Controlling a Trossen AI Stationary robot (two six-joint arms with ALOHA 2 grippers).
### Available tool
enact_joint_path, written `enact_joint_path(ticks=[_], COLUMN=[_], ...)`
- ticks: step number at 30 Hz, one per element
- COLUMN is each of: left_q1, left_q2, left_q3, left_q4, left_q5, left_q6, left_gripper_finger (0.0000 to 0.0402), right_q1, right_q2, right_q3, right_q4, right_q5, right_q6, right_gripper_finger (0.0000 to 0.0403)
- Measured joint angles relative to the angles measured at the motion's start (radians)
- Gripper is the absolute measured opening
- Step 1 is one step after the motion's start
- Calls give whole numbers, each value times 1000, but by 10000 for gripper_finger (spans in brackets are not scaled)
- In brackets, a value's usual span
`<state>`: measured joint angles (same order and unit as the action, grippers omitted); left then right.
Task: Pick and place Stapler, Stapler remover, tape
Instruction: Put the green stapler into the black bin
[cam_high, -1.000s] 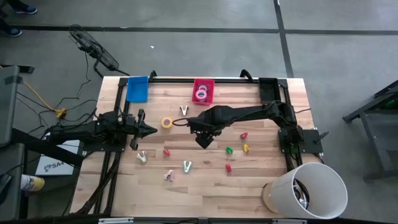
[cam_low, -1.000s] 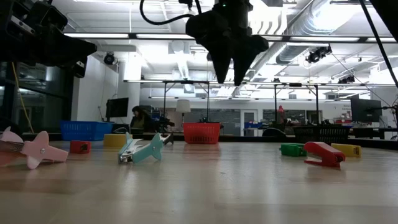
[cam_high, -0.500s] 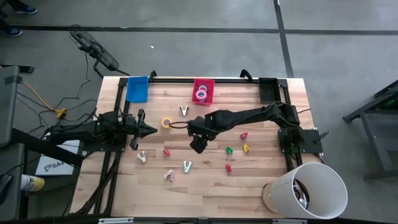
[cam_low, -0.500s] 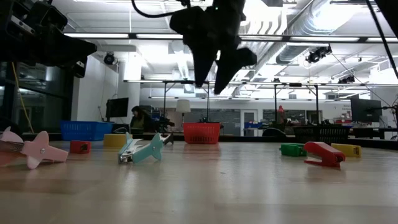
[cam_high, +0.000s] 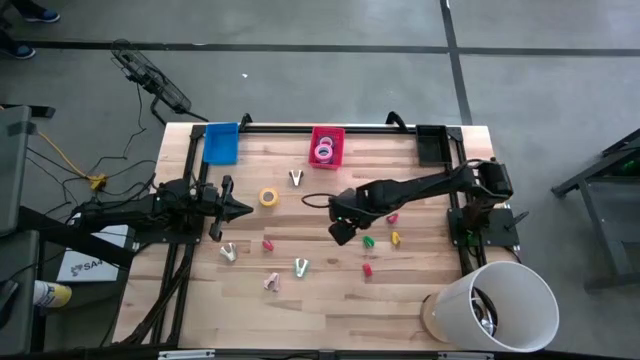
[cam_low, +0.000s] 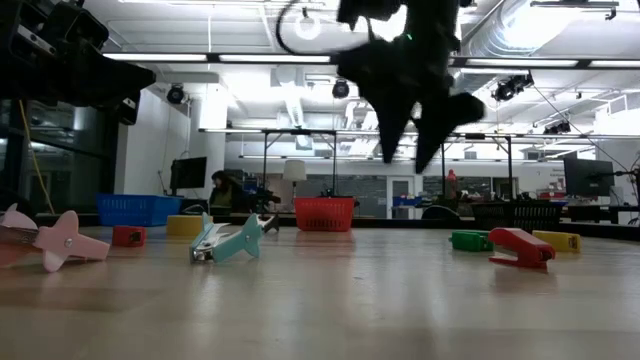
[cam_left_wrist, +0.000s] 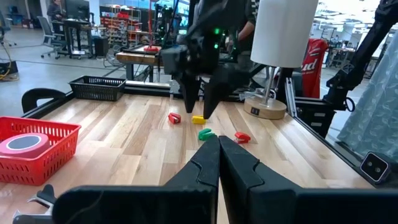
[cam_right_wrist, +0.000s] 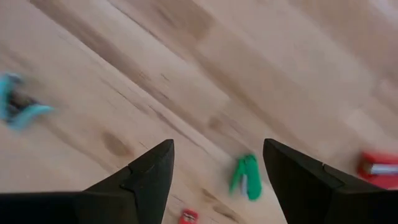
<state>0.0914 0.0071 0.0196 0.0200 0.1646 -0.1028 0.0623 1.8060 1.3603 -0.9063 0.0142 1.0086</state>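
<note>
Spreading across the wooden bench (cam_high: 420, 170), the task's things lie scattered, and the main hazard is how tightly some of them cluster. The red basket (cam_high: 327, 146) at the far edge holds a pink tape roll (cam_high: 323, 152), with a blue basket (cam_high: 221, 143) further along; a yellow tape roll (cam_high: 268, 197) sits loose near the resting left claw (cam_high: 240, 208), whose fingers are pressed together and carry nothing.

The right claw (cam_high: 343, 231) hangs above the middle of the bench with its fingers spread wide and empty. Just beside it lie a green stapler (cam_high: 368, 241), a yellow stapler (cam_high: 395, 238) and two red ones (cam_high: 392, 217) (cam_high: 366, 269), all close together. Judging from that crowding, a descent that is slightly off could land a finger on the wrong stapler or knock a neighbour away. These pieces look light and smooth, so a glancing touch may send one skidding or spinning across the wood.

Staple removers, among them a teal one (cam_high: 301, 266) and a pink one (cam_high: 271, 283), lie nearer the front edge. Their splayed, thin shapes may tilt or slip out of a poorly centred pinch.
</note>
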Motion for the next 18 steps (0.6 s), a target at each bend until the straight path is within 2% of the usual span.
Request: enact_joint_path(ticks=[4, 18], left_q1=[0, 0], left_q2=[0, 0], left_q3=[0, 0], left_q4=[0, 0], left_q5=[0, 0], left_q6=[0, 0], left_gripper_finger=[1, 1], right_q1=[14, 46], right_q2=[-1, 4], right_q3=[-72, -174], right_q4=[18, 42], right_q5=[-58, -32], right_q6=[21, 50], right_gripper_finger=[238, 238])
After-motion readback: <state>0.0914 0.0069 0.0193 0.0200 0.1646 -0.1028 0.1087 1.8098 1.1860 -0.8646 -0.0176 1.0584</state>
